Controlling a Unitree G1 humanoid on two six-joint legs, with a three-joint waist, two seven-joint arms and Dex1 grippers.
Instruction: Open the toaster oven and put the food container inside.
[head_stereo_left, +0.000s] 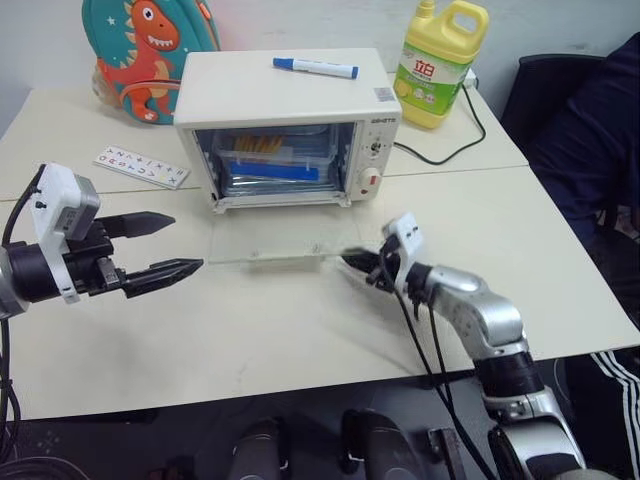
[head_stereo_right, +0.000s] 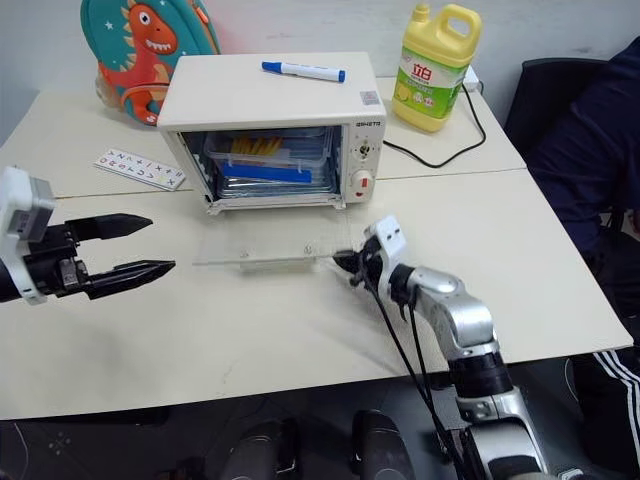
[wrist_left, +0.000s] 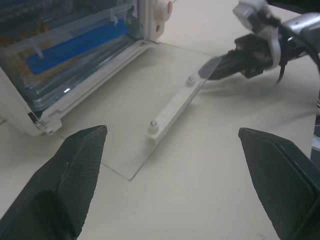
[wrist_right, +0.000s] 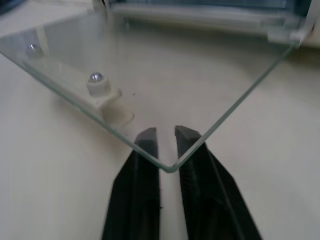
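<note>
The cream-white toaster oven (head_stereo_left: 285, 95) stands at the middle back of the table. Its glass door (head_stereo_left: 270, 240) lies dropped flat toward me, the white bar handle (head_stereo_left: 282, 261) at its front edge. The food container (head_stereo_left: 268, 160), a clear box with yellow sticks and a blue strip, sits inside the oven. My left gripper (head_stereo_left: 185, 243) hovers open to the left of the door, holding nothing. My right gripper (head_stereo_left: 350, 260) is at the door's front right corner. In the right wrist view its fingers (wrist_right: 145, 145) stand a narrow gap apart, with the glass corner (wrist_right: 172, 167) right at them.
A blue marker (head_stereo_left: 316, 67) lies on the oven's top. A yellow detergent bottle (head_stereo_left: 440, 65) and a black power cord (head_stereo_left: 455, 150) are at the back right. A dinosaur backpack (head_stereo_left: 145, 50) and a letter-printed card (head_stereo_left: 142, 167) are at the back left. A person in dark clothes (head_stereo_left: 600, 130) sits at the right.
</note>
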